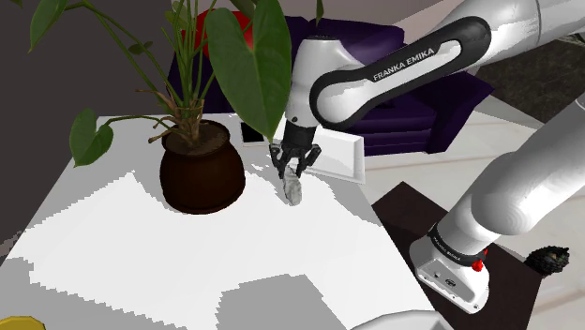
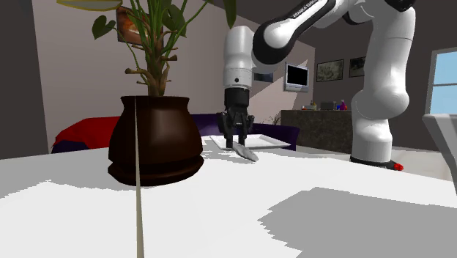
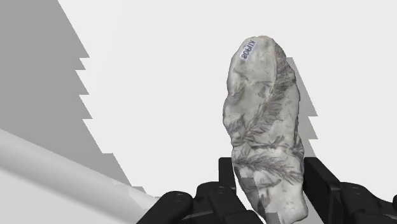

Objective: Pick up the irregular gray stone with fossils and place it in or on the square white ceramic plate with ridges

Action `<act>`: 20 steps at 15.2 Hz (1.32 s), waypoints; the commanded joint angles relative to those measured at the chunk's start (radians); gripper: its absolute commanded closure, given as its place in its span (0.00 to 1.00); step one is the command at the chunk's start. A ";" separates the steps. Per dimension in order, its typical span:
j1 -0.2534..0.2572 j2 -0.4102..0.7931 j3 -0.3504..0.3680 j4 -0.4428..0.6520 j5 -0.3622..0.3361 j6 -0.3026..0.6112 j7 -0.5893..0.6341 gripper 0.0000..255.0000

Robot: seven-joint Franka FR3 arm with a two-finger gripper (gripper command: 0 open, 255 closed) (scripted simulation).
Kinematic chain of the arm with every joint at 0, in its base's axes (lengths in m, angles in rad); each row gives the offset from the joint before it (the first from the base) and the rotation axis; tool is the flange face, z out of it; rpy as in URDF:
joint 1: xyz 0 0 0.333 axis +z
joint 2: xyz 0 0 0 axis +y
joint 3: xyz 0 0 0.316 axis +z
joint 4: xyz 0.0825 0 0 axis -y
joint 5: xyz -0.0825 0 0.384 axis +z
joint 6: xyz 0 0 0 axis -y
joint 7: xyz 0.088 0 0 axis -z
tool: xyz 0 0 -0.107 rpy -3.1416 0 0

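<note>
One stone [image 3: 264, 121], long, grey-white, with dark fern-like marks and a small label at its far end. Gripper [image 3: 271, 170] is closed on its near end, a finger [image 3: 227, 173] pressed to each side, and the stone pokes well past the fingertips. In the shoulder view it hangs under the gripper over the table [image 1: 187, 253], toward the far edge, between pot [image 1: 201, 169] and plate [image 1: 339, 157]. Cannot tell if its tip is off the top or touching; the shadow sits tight beside it.

Handling, my guess: rigid, dense, fairly heavy for its size. It won't squash but may chip, or chip the plate, if dropped. The surface is lumpy, so the pads meet it unevenly. The hold is at one end, not the middle, so the long free part could swing or slip in the pinch. A hold nearer the middle, across the narrow width, would be safer. With this one, move slow and set down low.

Plate: white, square, raised rim, at the table's far right corner in the shoulder view, just beyond the gripper. Its near rim is the thing to clear, and nothing lies between stone and plate.

Pot: dark brown, round, on the gripper's other side, near but apart. A big leaf [image 1: 251, 66] hangs close by the wrist and may brush it, but it is off the route. Purple sofa [image 1: 412, 131] is behind the table, out of the way.
</note>
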 commanded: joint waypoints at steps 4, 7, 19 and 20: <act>0.000 -0.046 -0.009 0.031 0.011 -0.075 -0.004 1.00; 0.000 -0.068 -0.015 0.054 0.014 -0.119 -0.004 1.00; -0.083 -0.131 -0.159 0.047 -0.001 -0.210 -0.210 1.00; -0.094 -0.131 -0.176 0.047 -0.006 -0.214 -0.234 1.00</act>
